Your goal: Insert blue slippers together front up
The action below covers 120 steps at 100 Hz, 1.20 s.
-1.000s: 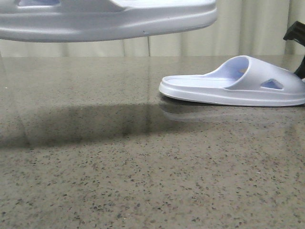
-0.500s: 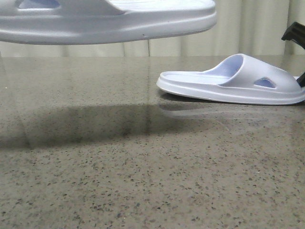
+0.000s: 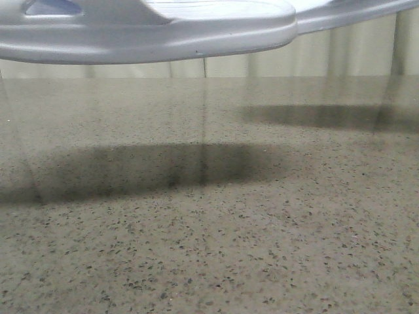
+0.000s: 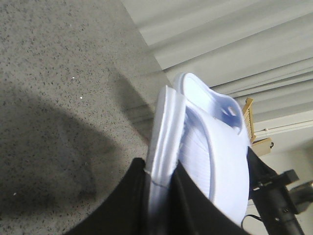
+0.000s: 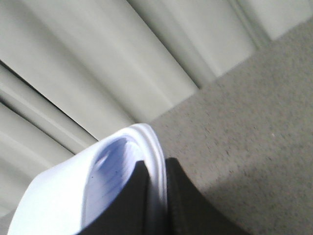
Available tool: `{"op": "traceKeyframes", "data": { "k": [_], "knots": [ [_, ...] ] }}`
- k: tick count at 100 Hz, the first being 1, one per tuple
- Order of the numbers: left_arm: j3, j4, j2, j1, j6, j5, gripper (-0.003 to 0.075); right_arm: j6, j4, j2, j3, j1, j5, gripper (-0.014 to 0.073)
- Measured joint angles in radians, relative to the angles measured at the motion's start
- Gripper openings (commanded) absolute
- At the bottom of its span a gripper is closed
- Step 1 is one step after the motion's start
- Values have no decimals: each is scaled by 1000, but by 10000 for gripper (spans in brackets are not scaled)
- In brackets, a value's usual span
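Both pale blue-white slippers hang in the air at the top of the front view. One slipper (image 3: 150, 33) fills the top left, sole down, with a triangular vent showing. The edge of the other slipper (image 3: 353, 14) slants across the top right, behind the first. My left gripper (image 4: 161, 183) is shut on the sole edge of the first slipper (image 4: 215, 161), whose ribbed footbed and strap show. My right gripper (image 5: 156, 181) is shut on the rim of the second slipper (image 5: 73, 191). Neither gripper shows in the front view.
The speckled stone table (image 3: 209, 229) lies below, with two dark shadows of the slippers on it. Pale curtains (image 3: 340, 52) hang behind. A wooden frame (image 4: 250, 125) and black gear (image 4: 279, 200) stand beyond the table in the left wrist view.
The right slipper has been lifted off the table at the right and now hangs at the top of the view. The left slipper has barely moved.
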Motion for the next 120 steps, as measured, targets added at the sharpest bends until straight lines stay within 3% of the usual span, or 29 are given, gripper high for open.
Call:
{"op": "traceKeyframes", "data": {
  "k": [34,71,120],
  "knots": [
    [0,1,0,0,0,0,15,-2,-34,-272,-65,0,164,-107],
    [0,-25,0,0,-2,5,15,-2,-36,-323,-95,0,473,-107],
    [0,-42,0,0,-24,71,15,-2,-32,-305,-95,142,523,-107]
  ]
}}
